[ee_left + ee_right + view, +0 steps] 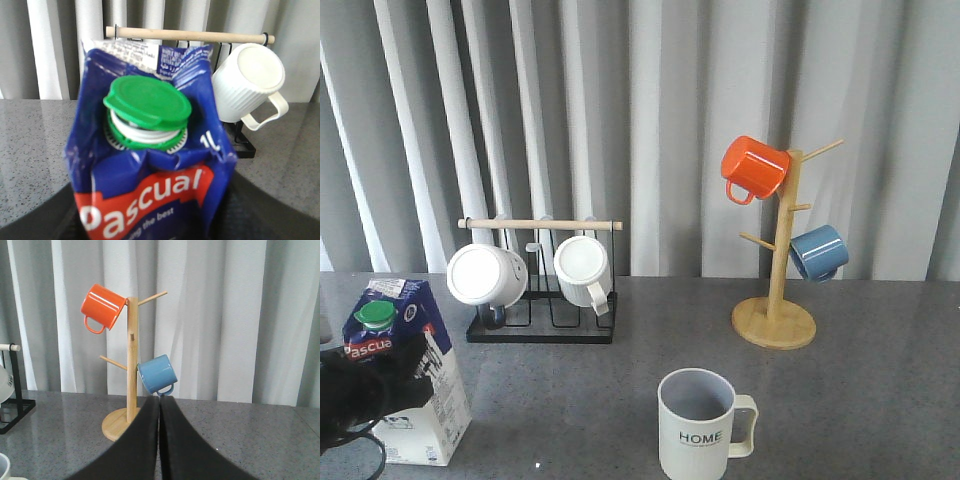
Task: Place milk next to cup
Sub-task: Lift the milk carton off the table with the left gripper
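Against grey curtains, on a speckled grey table (880,400), the left gripper (365,395) pinches the tilted blue-and-white milk carton (405,370), well left of the ribbed "HOME" cup (698,425); right gripper (159,440) pressed together, idle

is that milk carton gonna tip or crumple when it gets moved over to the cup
The milk carton is tall and narrow, so a low shove could well tip it. Its top panels look creased around the green cap, so the card probably dents under a hard squeeze. Weight is unclear.
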Tool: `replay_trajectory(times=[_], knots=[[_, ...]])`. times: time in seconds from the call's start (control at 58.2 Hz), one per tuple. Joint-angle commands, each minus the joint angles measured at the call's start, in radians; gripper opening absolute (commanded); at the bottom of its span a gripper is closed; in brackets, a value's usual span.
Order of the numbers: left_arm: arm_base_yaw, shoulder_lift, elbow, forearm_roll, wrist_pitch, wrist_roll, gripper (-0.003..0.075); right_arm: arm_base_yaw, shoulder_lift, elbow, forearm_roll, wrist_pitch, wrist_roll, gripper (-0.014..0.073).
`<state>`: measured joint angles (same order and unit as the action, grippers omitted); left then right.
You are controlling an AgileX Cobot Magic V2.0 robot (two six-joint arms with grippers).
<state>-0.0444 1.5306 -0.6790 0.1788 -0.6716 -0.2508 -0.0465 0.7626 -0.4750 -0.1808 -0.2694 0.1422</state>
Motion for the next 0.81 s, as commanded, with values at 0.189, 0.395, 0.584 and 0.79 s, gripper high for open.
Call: replay_trajectory(times=[0.189,0.395,0.584,0.79], knots=[[-0.036,-0.213,-0.032,0.036,-0.067,-0.059,0.0020,-0.005,-0.003,-0.026,-0.002,-0.073,-0.011,-0.0011],[-0.037,-0.371,-0.032,-0.048,0.040,-0.056,0.0020,-0.005,-0.003,-0.026,-0.002,-0.075,-0.011,-0.0011],[-0.037,-0.418,-0.032,-0.479,0.178,0.167,0.0020,-0.005,-0.003,-0.026,-0.002,-0.073,-0.011,-0.0011],[-0.140,-0.418,-0.032,-0.895,0.162,0.606,0.0020,-0.005,-0.003,-0.026,-0.002,-0.073,-0.011,-0.0011]])
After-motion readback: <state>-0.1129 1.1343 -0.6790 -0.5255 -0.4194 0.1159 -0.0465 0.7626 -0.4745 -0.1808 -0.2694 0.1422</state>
